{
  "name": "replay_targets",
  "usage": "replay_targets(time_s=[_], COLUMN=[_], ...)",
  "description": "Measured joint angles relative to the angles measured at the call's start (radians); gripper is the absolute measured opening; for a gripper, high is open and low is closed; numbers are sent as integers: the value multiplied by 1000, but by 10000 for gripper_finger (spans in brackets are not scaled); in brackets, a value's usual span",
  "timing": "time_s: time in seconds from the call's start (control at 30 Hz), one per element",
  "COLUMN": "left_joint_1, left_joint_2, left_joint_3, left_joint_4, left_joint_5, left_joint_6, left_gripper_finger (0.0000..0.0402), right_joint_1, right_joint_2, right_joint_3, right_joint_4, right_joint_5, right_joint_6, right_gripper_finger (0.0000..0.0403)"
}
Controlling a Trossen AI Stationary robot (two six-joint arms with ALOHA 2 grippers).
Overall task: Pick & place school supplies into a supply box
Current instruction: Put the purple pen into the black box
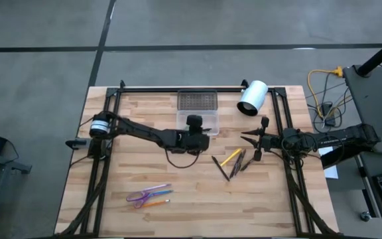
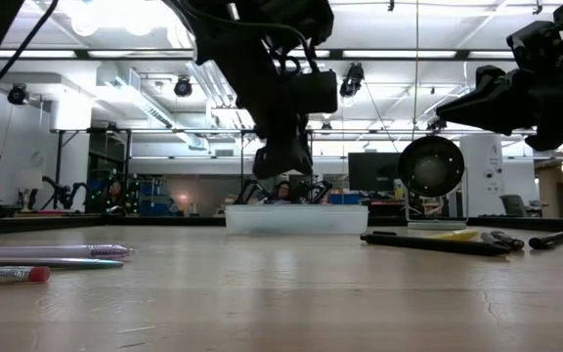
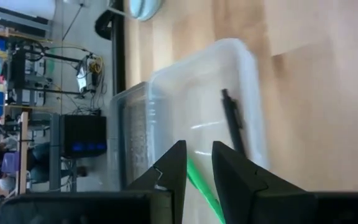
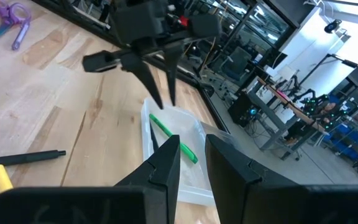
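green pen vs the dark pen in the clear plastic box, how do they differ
The green pen is bright green and lies diagonally in the clear plastic supply box, just under the left gripper. The dark pen is black and lies along the box's side wall, close to that gripper. Both are thin and already lie inside the box.

White cyl. (image 1: 253, 97) on wood table (image 1: 111, 192)
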Motion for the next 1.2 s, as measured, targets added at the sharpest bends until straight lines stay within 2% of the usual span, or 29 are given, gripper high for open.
replay_targets(time_s=[0.6, 1.07, 1.13, 1.2], left_joint_1=[-88, -211, -229, -243], left_joint_2=[-1, -2, -2, -2], left_joint_3=[0, 88, 96, 106], left_joint_4=[-255, -581, -606, -621], left_joint_5=[-1, 4, 41, 128], left_joint_6=[-268, -654, -699, -723], left_gripper_finger=[61, 61, 61, 61], right_joint_1=[0, 0, 0, 0], right_joint_2=[0, 0, 0, 0], right_joint_3=[0, 0, 0, 0], right_joint_4=[0, 0, 0, 0], right_joint_5=[0, 0, 0, 0], right_joint_6=[1, 0, 0, 0], right_gripper_finger=[68, 68, 68, 68])
